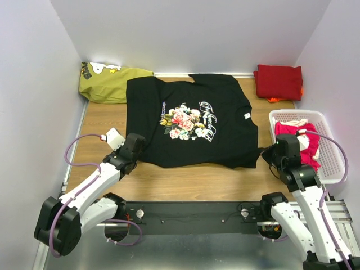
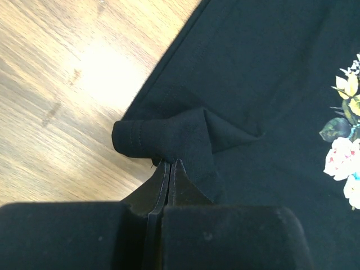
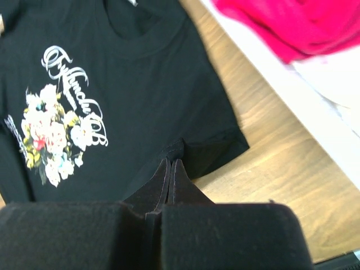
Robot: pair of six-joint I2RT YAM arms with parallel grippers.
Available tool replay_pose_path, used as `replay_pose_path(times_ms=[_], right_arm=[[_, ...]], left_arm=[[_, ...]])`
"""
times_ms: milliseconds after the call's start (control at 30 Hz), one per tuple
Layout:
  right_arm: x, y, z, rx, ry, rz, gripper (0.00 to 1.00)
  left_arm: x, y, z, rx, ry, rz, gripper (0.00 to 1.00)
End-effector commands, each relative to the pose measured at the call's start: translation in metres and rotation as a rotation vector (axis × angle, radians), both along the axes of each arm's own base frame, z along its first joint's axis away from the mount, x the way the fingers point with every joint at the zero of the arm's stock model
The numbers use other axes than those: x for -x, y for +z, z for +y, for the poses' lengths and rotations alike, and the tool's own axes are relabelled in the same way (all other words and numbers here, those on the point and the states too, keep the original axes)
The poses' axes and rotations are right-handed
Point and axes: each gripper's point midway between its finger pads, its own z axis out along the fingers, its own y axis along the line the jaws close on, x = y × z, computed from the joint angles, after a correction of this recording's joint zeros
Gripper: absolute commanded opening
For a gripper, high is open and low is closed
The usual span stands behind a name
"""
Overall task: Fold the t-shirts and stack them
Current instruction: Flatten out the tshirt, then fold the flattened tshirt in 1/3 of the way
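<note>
Left wrist: the left gripper [image 2: 170, 163] is pinching a bunched hem corner of the black floral-print cloth t-shirt [image 2: 253, 84], and the right gripper [image 3: 170, 162] is pinching its sleeve edge. Both bites look shallow and are risking slipping under tension.

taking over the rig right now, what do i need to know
Left gripper: shut on the black t-shirt at its near-left edge, cloth bunched at the tips.
Right gripper: shut on the same shirt's near-right edge.
Black t-shirt: flat, print up, mid-table, not yet folded.
Done: dark red t-shirt folded at the far right corner; olive garment lies far left.
Left: fold and stack the black one, then the pink t-shirts in the white basket.
</note>
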Motion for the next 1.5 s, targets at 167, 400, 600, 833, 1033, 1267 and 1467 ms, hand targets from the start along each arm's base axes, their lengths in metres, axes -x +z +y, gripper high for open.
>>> replay_pose_path(times_ms=[167, 400, 600, 833, 1033, 1267, 1467], right_arm=[[0.022, 0.043, -0.035, 0.038, -0.196, -0.076, 0.01], [0.04, 0.06, -0.042, 0.046, -0.22, -0.071, 0.01], [0.062, 0.061, -0.045, 0.024, -0.243, -0.061, 0.01], [0.091, 0.067, -0.058, 0.048, -0.289, -0.044, 0.01], [0.091, 0.052, -0.049, 0.031, -0.243, 0.001, 0.01], [0.075, 0.035, -0.034, -0.012, -0.19, 0.019, 0.01], [0.063, 0.027, -0.024, -0.039, -0.159, 0.039, 0.01]], left_arm=[[-0.001, 0.0, -0.001, 0.005, 0.027, 0.001, 0.0], [0.004, -0.01, -0.004, -0.013, 0.026, 0.052, 0.0], [0.003, -0.001, -0.002, -0.024, 0.04, 0.035, 0.0], [0.005, 0.005, -0.002, -0.03, 0.045, 0.036, 0.0], [0.011, 0.008, -0.004, -0.021, 0.046, 0.045, 0.0], [0.022, 0.014, -0.004, 0.016, 0.069, 0.026, 0.0], [0.023, 0.023, -0.005, 0.045, 0.077, -0.011, 0.0]])
